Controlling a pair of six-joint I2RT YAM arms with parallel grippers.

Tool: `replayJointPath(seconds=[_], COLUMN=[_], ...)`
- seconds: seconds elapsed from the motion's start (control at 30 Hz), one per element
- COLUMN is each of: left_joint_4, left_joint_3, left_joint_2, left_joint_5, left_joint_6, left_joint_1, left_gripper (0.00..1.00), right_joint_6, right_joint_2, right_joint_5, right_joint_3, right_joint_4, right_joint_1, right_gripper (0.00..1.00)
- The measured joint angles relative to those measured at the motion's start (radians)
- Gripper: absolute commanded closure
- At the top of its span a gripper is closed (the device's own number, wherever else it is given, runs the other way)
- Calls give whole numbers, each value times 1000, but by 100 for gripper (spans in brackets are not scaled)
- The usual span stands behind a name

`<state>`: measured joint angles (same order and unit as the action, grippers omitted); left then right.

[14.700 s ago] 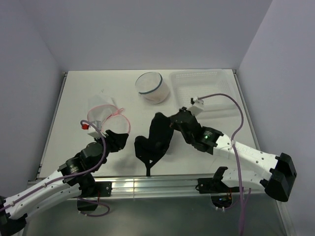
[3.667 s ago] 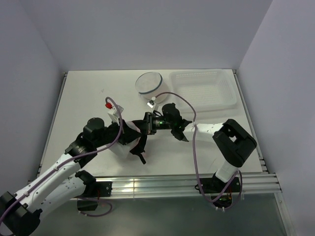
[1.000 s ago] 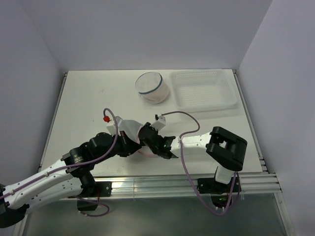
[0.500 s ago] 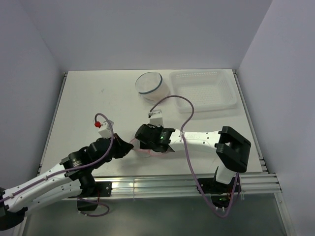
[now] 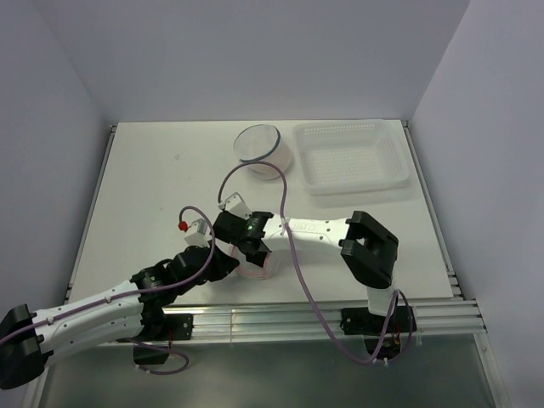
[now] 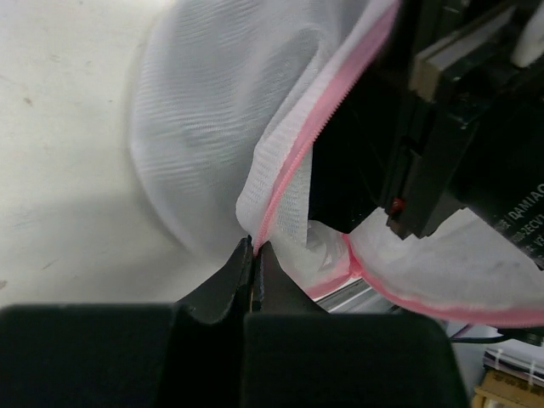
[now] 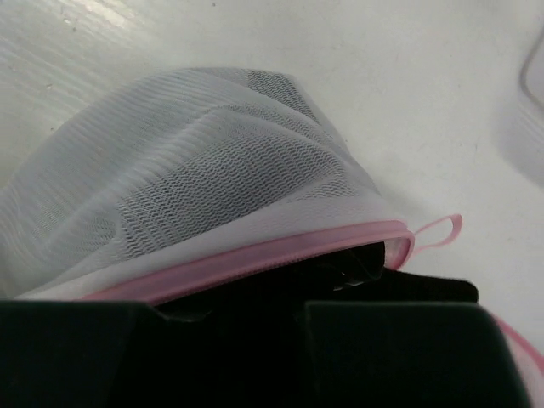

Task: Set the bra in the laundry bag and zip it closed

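Both grippers crowd the mesh laundry bag [image 5: 257,268] by the counter's [image 5: 153,170] near edge: left gripper [image 6: 255,252] nips its zipper rim [image 6: 299,160]; right gripper [image 5: 249,245] fills the mouth, jaws hidden.

Your left arm [image 5: 93,310] lies low, reaching forward and right. Left gripper [image 6: 255,252]: fingertips pinched together on the laundry bag [image 6: 212,110] hem. Your right arm [image 5: 314,228] is folded back leftward. Right gripper [image 5: 252,249]: angled downward, finger spacing unreadable.

laundry bag [image 5: 257,269] at front, tub [image 5: 264,151] behind it, tray [image 5: 353,157] right of tub
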<state>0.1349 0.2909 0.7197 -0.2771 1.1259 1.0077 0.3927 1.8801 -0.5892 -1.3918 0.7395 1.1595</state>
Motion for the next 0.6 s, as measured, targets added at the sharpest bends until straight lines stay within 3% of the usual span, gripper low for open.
replayJointPath(seconds=[0.03,0.23,0.6], left_joint_4=[-17,-68,-93], left_joint_3=[-5,-12,-46], left_joint_2=[2,4,-23], left_joint_5=[2,13,-2], left_joint_6=[5,23,55], left_joint_1=[0,2,2], left_gripper=[100,100,100], right_joint_6=[-11,-44,-23], right_joint_2=[8,34,30], right_joint_5=[6,44,87], right_joint_3=[-17,-124,-227], right_joint_4=[11,50,122], right_joint_1=[0,0,1], right_gripper=[83,63,45])
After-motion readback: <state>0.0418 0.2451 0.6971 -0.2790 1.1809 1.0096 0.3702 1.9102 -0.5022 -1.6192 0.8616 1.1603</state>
